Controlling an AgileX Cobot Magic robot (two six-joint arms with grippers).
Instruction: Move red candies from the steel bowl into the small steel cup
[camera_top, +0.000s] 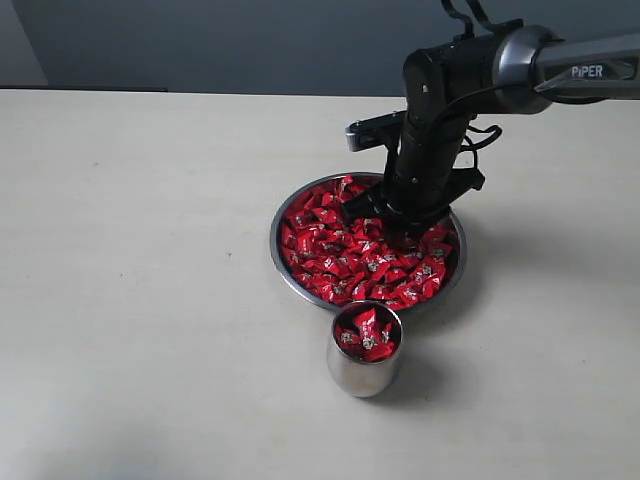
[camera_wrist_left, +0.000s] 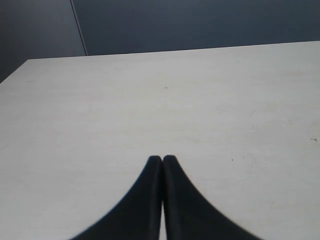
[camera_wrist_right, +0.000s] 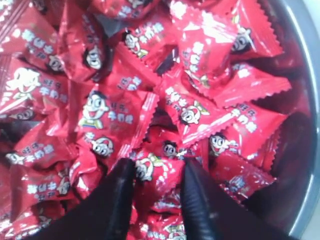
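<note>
The pale tabletop (camera_top: 150, 300) carries everything, and the steel bowl (camera_top: 277, 240) stands a little to the right of its middle in the exterior view.

The right arm (camera_top: 560, 65) comes in from beyond the bowl's right side and bends down over the bowl, its black wrist standing above the far right part of it.

The steel bowl is wide and shallow, and it is heaped with red candies (camera_top: 350, 255) almost out to its rim.

The small steel cup (camera_top: 360, 375) stands upright just beside the bowl, at the rim nearest the exterior camera. Several red candies lie inside it and reach about to its mouth.

The right end effector (camera_top: 395, 225) is down among the candies in the bowl's far right part, close to the inner wall. In the right wrist view its two black fingers (camera_wrist_right: 117, 190) stand narrow, still closing around one candy whose wrapper shows in the gap between them; that candy still lies on the pile.

The left end effector (camera_wrist_left: 162, 159) shows only in the left wrist view, over bare tabletop with the bowl out of sight; its fingers are pressed together with nothing between them.

The candies are small, in shiny red crimped wrappers printed with a cartoon face and white characters.
</note>
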